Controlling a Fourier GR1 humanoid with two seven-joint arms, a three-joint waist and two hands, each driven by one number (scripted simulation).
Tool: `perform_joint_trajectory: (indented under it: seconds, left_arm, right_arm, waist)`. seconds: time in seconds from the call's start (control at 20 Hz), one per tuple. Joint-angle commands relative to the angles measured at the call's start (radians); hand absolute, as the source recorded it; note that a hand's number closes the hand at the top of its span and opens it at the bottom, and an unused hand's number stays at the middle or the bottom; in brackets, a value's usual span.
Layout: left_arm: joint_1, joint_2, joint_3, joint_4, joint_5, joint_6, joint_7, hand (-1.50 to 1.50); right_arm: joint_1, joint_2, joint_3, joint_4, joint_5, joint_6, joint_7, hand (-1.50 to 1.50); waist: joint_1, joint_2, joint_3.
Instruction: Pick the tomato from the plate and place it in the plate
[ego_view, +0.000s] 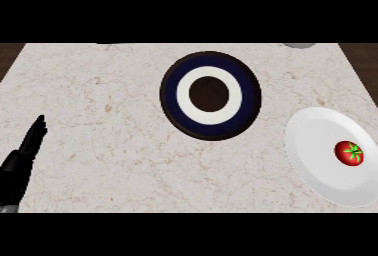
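A red tomato (350, 153) with a green stem lies on a white plate (317, 150) at the right edge of the counter. A second plate (211, 125), dark navy with a white ring and a dark brown centre, sits in the middle toward the back. My left hand (22, 157) rests at the left edge, fingers straight and pointing up, holding nothing. It is far from both plates. My right hand does not show.
The marble counter (111, 125) spreads between my left hand and the plates. A grey round object (299, 45) peeks in at the back right edge. Dark floor shows beyond the counter's left and right corners.
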Motion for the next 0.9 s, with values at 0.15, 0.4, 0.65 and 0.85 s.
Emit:
perform_joint_trajectory:
  seconds: [0.15, 0.4, 0.65, 0.85]
  left_arm:
    - [0.004, -0.052, -0.020, -0.057, -0.075, 0.030, 0.045, 0.00]
    - [0.025, -0.033, 0.003, -0.054, -0.055, 0.002, 0.014, 0.00]
    - [0.047, -0.044, -0.031, -0.113, -0.077, 0.008, 0.052, 0.00]
    - [-0.044, -0.062, -0.026, -0.039, -0.101, 0.004, 0.065, 0.00]
  right_arm:
    - [0.247, 0.133, 0.009, -0.350, 0.049, -0.099, 0.014, -1.50]
    - [0.404, -0.091, -0.024, -0.324, 0.026, 0.112, 0.207, -1.50]
    - [0.459, -0.262, 0.019, -0.308, 0.136, 0.168, 0.374, -1.50]
    - [0.395, -0.391, -0.003, -0.269, 0.124, 0.203, 0.556, -1.50]
  waist:
    - [0.022, 0.000, -0.002]
    - [0.019, 0.000, -0.002]
    - [0.039, 0.003, -0.002]
    - [0.030, 0.006, -0.002]
